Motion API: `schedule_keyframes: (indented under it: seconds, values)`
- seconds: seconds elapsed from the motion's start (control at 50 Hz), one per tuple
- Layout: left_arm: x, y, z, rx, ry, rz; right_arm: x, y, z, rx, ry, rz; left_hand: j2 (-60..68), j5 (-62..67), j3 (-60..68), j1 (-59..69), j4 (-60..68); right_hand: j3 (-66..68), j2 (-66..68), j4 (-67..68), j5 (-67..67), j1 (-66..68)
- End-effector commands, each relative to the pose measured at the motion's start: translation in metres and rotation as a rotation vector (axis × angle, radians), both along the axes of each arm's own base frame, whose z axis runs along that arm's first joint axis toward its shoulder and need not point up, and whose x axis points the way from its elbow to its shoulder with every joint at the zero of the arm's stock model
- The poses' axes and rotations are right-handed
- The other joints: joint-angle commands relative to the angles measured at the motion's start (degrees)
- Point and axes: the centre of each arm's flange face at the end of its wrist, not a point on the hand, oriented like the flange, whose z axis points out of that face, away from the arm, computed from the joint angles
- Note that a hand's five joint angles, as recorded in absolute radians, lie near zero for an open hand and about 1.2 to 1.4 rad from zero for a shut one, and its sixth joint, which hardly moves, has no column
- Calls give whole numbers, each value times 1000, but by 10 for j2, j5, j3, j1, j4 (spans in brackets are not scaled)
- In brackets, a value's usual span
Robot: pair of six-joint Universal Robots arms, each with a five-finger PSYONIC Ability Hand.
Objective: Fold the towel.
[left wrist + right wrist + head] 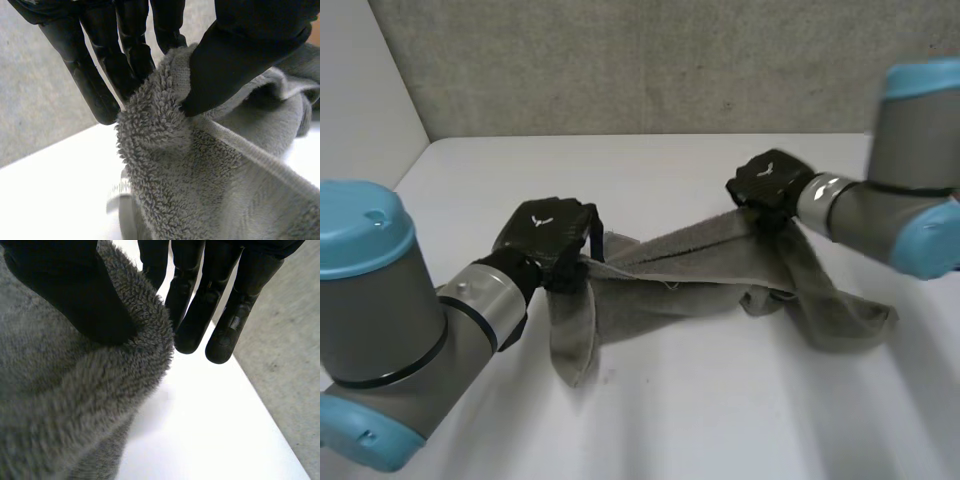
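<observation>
Towel: a grey terry towel (700, 265), pulled into a long band between the two hands over the middle of the white table (720, 430).
Long axis: it runs from the left hand across to the right hand, with the right end farther from the head camera than the left.
Ends: one flap hangs from the left hand down onto the table. Past the right hand the cloth drops into a crumpled heap on the table (on the robot's right side).
Left hand: the left hand (548, 238) grasps the towel's left end, its thumb (235, 60) pressing a fold of the pile against nearly straight fingers (131, 50).
Right hand: the right hand (770, 185) pinches the other end the same way, thumb on the near side of the cloth and fingers on its far side.
Arms: the left arm (410, 310) reaches in from the near left and the right arm (890, 215) from the right edge, so the hands face each other.
</observation>
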Motion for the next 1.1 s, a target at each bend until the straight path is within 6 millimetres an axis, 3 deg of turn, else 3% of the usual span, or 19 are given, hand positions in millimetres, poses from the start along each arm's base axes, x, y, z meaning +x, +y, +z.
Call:
schedule_keyframes:
  seconds: [0.02, 0.04, 0.06, 0.08, 0.12, 0.14, 0.18, 0.24, 0.32, 0.38, 0.52, 0.56, 0.86, 0.9, 0.92, 0.98, 1.02, 1.04, 1.1]
  values:
    - [-1, -17, -18, 30, -19, 23, 21, -37, -42, -170, 94, -40, 103, 112, 106, 124, 103, -441, -432, -446, -398, -349]
    - [-1, -17, -18, 30, -19, 23, 21, -37, -42, -171, 94, -40, 103, 112, 106, 124, 103, -445, -436, -450, -402, -353]
    - [-1, -20, -17, 24, -15, 29, 21, -38, -33, -203, 73, -65, 103, 112, 106, 124, 103, -581, -572, -585, -538, -489]
    - [-1, -20, -17, 24, -15, 29, 21, -38, -33, -203, 72, -65, 103, 112, 106, 124, 103, -581, -572, -585, -538, -489]
    - [1, -25, -16, 17, -11, 43, 16, -31, -1, -224, -20, -104, 103, 112, 106, 124, 103, -581, -572, -585, -538, -489]
    - [1, -25, -16, 17, -11, 43, 16, -31, -1, -224, -21, -104, 103, 112, 106, 124, 103, -581, -572, -585, -538, -489]
    - [3, -29, -16, 16, -8, 52, 6, -14, 21, -185, -114, -121, 103, 112, 106, 124, 103, -581, -572, -585, -538, -489]
    - [4, -30, -16, 16, -8, 55, 3, -2, 28, -166, -148, -108, 103, 112, 106, 124, 103, -581, -572, -585, -538, -489]
    - [5, -33, -15, 12, -6, 63, -5, 33, 34, -90, -179, -52, 103, 112, 106, 124, 103, -581, -572, -585, -538, -489]
    - [6, -34, -15, 12, -6, 66, -13, 52, 24, -9, -165, -42, 103, 112, 106, 124, 103, -526, -518, -531, -484, -434]
    - [6, -34, -14, 10, -5, 67, -28, 66, -11, 186, -177, -100, 103, 112, 106, 124, 103, -333, -324, -337, -290, -240]
    - [7, -34, -13, 9, -5, 67, -31, 61, -29, 209, -200, -124, 103, 112, 106, 124, 103, -304, -295, -309, -261, -212]
    - [8, -33, -15, 16, -8, 71, -32, 23, -79, 125, -230, -157, 103, 112, 106, 124, 103, -205, -196, -209, -162, -113]
    - [9, -34, -15, 16, -8, 75, -33, 17, -80, 111, -227, -163, 103, 112, 106, 124, 103, 58, 66, 53, 100, 150]
    - [9, -34, -15, 16, -8, 75, -33, 17, -80, 110, -227, -163, 103, 112, 106, 124, 103, 59, 68, 55, 102, 151]
    - [10, -35, -14, 13, -7, 78, -42, 9, -69, 80, -239, -188, 103, 112, 106, 124, 103, 119, 128, 115, 162, 211]
    - [10, -35, -9, 0, -4, 82, -48, 8, -35, 11, -275, -192, 103, 112, 106, 124, 103, 119, 128, 115, 162, 211]
    - [10, -35, -9, 0, -4, 82, -48, 8, -34, 11, -275, -192, 103, 112, 106, 124, 103, 119, 128, 115, 162, 211]
    - [16, -40, 13, -55, 23, 98, -52, 19, 22, -80, -307, -179, 103, 112, 106, 124, 103, 119, 128, 115, 162, 211]
